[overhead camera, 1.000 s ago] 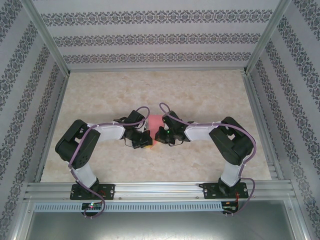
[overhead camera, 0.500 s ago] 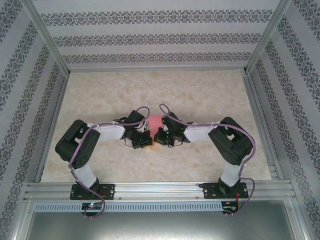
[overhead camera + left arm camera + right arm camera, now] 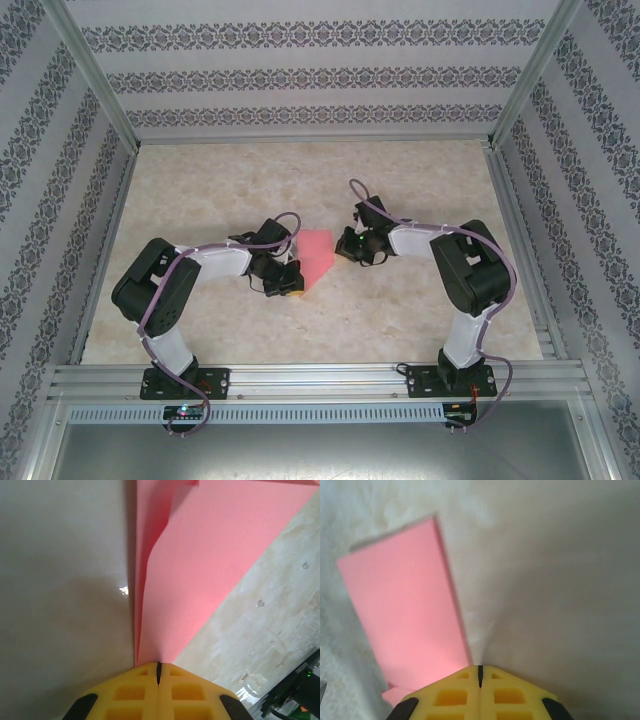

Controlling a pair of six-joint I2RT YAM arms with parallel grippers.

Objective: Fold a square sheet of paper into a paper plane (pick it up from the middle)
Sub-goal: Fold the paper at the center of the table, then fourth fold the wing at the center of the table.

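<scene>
So, my left pincer (image 3: 159,666) is pinching the square sheet of paper (image 3: 215,565) at its fold to anchor it; right pincer (image 3: 480,670) is pressed together at the edge, grip unclear.

**Paper, marbled top, moulded plastic**

The paper (image 3: 318,256) is thin, smooth and matt, salmon-pink, sharply creased; the table (image 3: 420,310) looks like marbled beige laminate, smooth, faintly glossy with a small glint; the fingers (image 3: 135,696) are matt yellow moulded plastic with recessed cells; the frame (image 3: 320,378) is bare silvery metal.
</scene>
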